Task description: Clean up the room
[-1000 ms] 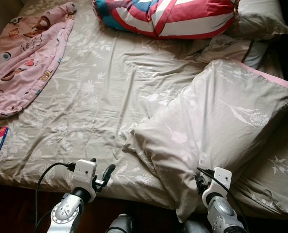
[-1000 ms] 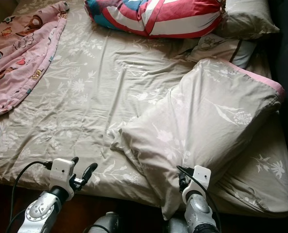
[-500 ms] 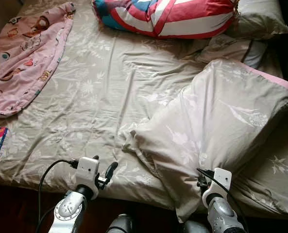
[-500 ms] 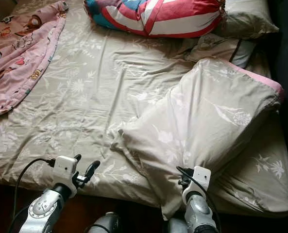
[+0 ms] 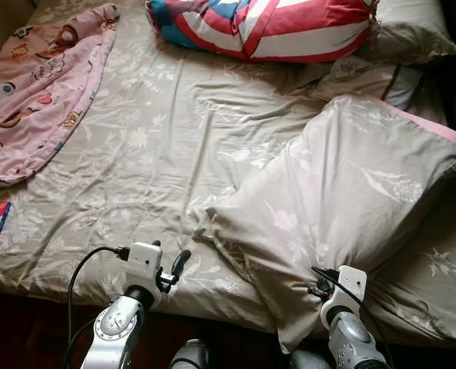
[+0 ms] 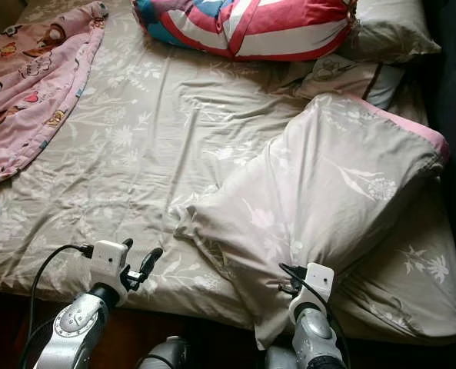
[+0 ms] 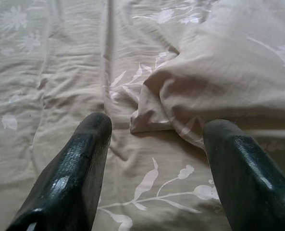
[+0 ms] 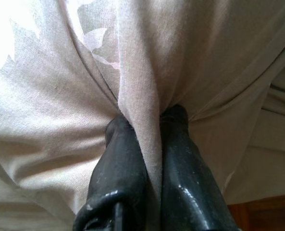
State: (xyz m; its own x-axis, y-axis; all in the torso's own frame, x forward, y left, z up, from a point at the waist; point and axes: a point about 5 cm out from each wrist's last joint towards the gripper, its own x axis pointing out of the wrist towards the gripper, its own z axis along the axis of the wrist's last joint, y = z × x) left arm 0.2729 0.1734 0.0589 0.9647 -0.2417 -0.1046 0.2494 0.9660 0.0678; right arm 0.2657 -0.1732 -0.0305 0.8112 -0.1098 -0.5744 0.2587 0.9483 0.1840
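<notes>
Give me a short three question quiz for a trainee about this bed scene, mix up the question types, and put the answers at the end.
1. True or false: the right hand has its fingers shut on a fold of the beige pillow.
2. Multiple choice: the left hand is A) gripping the pink blanket, B) open above the bed sheet, near the pillow's corner, C) closed on the red, white and blue cushion.
3. Fill in: at the head of the bed, the red, white and blue cushion lies ____ the pink blanket and the grey pillow.

Key: 1 true; 2 B; 3 between.
</notes>
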